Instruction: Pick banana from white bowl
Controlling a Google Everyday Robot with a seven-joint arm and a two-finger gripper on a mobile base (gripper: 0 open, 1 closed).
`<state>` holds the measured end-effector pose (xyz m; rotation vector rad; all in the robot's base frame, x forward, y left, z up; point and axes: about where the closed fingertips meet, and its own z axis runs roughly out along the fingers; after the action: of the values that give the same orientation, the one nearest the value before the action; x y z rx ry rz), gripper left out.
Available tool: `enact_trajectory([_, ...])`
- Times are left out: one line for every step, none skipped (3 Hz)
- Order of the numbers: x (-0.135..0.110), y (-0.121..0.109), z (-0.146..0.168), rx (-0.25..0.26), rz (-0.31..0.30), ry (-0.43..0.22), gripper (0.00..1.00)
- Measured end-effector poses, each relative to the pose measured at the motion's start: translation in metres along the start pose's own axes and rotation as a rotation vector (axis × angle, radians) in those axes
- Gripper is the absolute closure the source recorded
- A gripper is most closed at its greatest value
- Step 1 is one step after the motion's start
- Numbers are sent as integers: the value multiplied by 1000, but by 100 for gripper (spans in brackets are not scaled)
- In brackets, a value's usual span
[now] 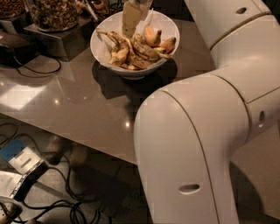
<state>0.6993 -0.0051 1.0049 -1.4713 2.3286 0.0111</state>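
The white bowl (pixel 105 54) stands on the grey table near its far edge and holds a pile of bananas. The long curved banana (pixel 119 43), dark-blotched, lies at the left of the pile with its stem toward the bowl's left rim. Short plump orange-yellow bananas (pixel 152 35) lie at the right. My gripper (pixel 130 19) hangs from the top of the view, its pale tip down inside the bowl, just above the back of the pile next to the long banana. I cannot tell whether it touches a banana.
My white arm (pixel 205 131) fills the right foreground and hides the table's right side. A glass jar of nuts (pixel 52 13) stands on a dark stand (pixel 61 41) left of the bowl, with a black cable (pixel 37 70). Cables and a blue-white device (pixel 19 159) lie on the floor.
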Motion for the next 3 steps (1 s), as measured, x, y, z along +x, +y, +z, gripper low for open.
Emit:
enact_trajectory([8,-7,10,7,42,36,42])
enact_trajectory([16,-13,20,8,73,62,41])
enact_trajectory([17,-14,32,-1,79,87,40])
